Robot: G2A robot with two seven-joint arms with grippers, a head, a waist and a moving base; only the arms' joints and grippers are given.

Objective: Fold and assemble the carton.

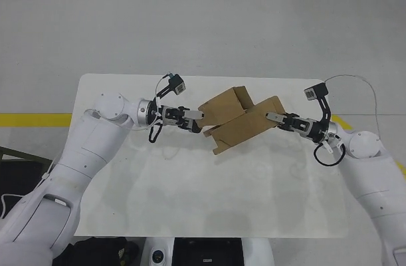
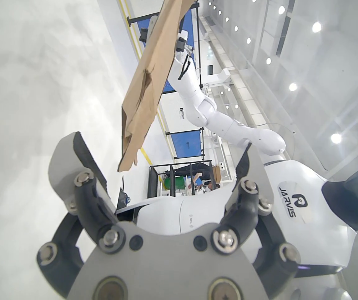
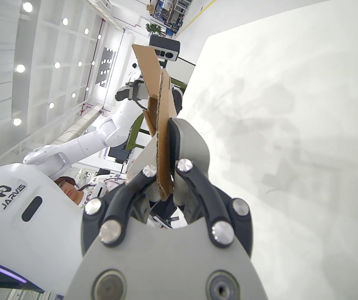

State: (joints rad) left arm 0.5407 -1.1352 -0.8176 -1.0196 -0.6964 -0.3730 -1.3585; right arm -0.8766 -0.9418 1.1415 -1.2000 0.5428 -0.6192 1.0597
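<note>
My right gripper (image 3: 163,138) is clamped on one end of the carton (image 3: 153,73), keeping the half-folded cardboard up off the table (image 1: 189,193) so both ends can be worked. My left gripper (image 2: 163,145) has its fingers spread wide. The carton's other end is just ahead of them, ungripped, placed, I reckon, to take that flap next.

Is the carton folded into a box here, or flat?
Mostly flat, not a box: the carton is a creased sheet with one panel bent up, held by its edge in the right gripper.
</note>
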